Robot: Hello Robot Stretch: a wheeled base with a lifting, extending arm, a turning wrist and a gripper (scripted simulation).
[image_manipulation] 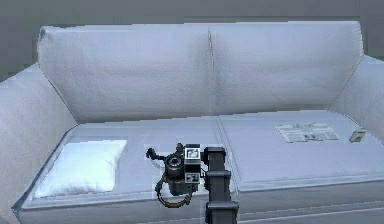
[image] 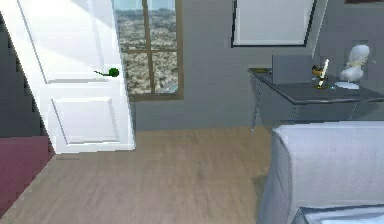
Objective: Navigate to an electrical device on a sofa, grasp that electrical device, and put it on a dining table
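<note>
- Arm side view: a pale grey fabric two-seat sofa [image_manipulation: 150, 70] spans the frame, its seat running across behind the arm's end.
- The dark square arm [image_manipulation: 217, 195] rises from the bottom edge, ending over the left seat cushion near the seam.
- A white square pillow [image_manipulation: 85, 165] lies flat on the left cushion, near the gripper.
- A flat white printed sheet [image_manipulation: 310, 131] lies on the right cushion.
- The gripper [image_manipulation: 157, 177] points toward the pillow. I cannot tell how its fingers stand or whether it holds anything.
- A small grey boxy thing [image_manipulation: 357, 136], probably the electrical device, sits just beside the sheet's right end. It is well apart from the gripper, toward the view's right, and its long axis is unclear. Reaching it likely means shifting that way, with the sheet lying between.
- Forward view: a dark tabletop [image: 320, 95] stands beyond the sofa's arm, across open wooden floor.
</note>
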